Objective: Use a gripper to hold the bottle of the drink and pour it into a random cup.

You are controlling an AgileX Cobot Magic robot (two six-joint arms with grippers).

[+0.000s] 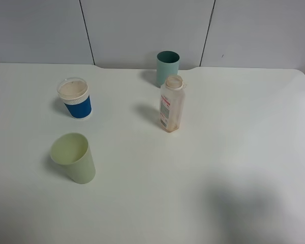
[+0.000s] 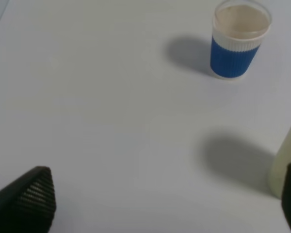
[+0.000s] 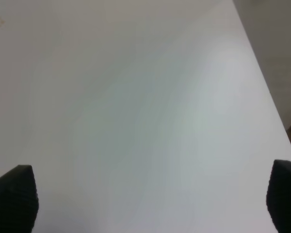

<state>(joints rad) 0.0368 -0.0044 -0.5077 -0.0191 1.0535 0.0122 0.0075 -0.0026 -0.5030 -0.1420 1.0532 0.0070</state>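
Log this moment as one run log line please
phase: pre-grasp | left pincer: open, empty | right pincer: open, empty | bottle: upright, untouched | teal cup: behind bottle

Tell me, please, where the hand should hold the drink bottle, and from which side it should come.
Grip the bottle at mid-body, across its flat labelled sides, coming in level from the near right, probably. It stands upright; the teal cup is close behind.

A white table [image 1: 244, 152] stands against a pale grey panelled wall [image 1: 142, 25] with dark seams.

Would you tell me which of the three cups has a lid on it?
The blue-sleeved cup; the teal tumbler and pale yellow-green cup stand open.
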